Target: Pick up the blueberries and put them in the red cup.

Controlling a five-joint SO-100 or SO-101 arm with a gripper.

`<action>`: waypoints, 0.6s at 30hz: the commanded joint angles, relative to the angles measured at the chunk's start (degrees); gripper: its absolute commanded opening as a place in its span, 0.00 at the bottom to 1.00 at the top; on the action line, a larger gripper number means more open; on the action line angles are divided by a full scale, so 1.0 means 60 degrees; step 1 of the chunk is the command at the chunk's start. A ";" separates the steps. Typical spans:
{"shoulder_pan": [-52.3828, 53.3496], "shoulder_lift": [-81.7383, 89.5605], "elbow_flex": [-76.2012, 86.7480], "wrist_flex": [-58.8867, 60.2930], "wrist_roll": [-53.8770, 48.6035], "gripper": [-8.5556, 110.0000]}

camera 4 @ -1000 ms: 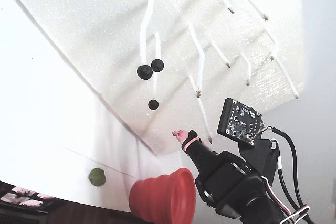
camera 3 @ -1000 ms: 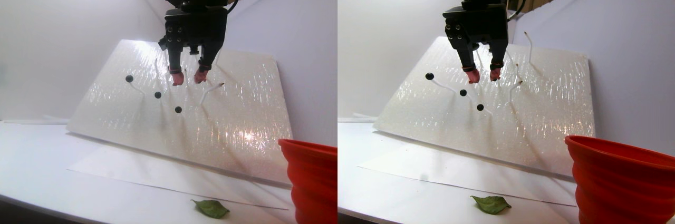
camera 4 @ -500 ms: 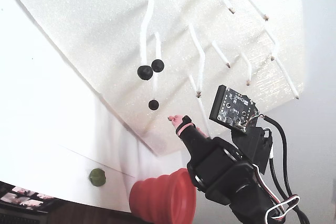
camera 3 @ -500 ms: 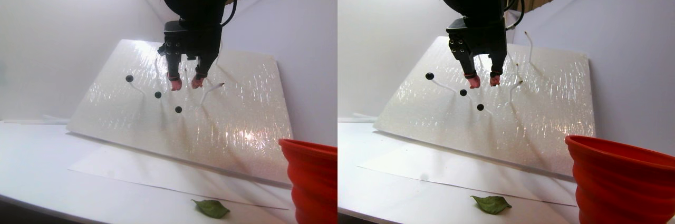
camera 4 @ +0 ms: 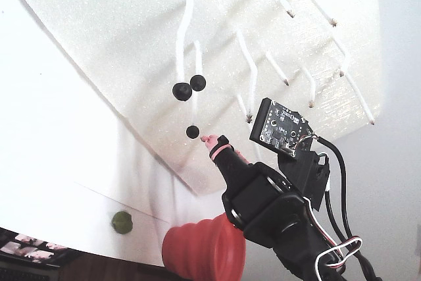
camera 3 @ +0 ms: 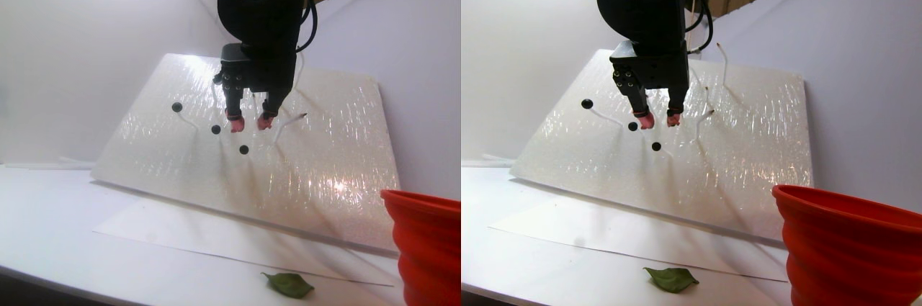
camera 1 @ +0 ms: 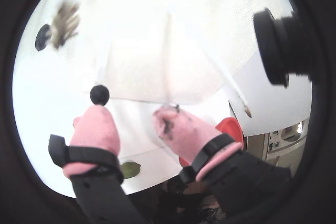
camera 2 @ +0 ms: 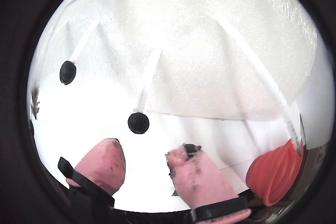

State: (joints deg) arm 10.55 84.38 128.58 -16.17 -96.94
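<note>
Blueberries [camera 3: 215, 129], round with no long axis, tip white stalks beside the empty, parted gripper [camera 3: 246, 124].

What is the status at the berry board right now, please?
Pincer open, empty. Small round black blueberry on white stem just ahead of pink fingertips. Ribbed red cup off right. Nothing in the way.

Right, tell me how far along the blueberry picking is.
Done: several white stems on the foam board are bare, though the red cup's inside is hidden, so no picked berries can be confirmed. In hand: the gripper is open, its pink fingertips just short of a blueberry, nothing gripped. Left: three blueberries remain on their stems in the fixed view.
</note>
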 commanded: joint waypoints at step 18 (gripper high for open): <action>-0.0205 -0.0967 -0.1289 -0.0967 0.0103 0.20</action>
State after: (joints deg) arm 9.49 77.43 126.39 -20.04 -96.94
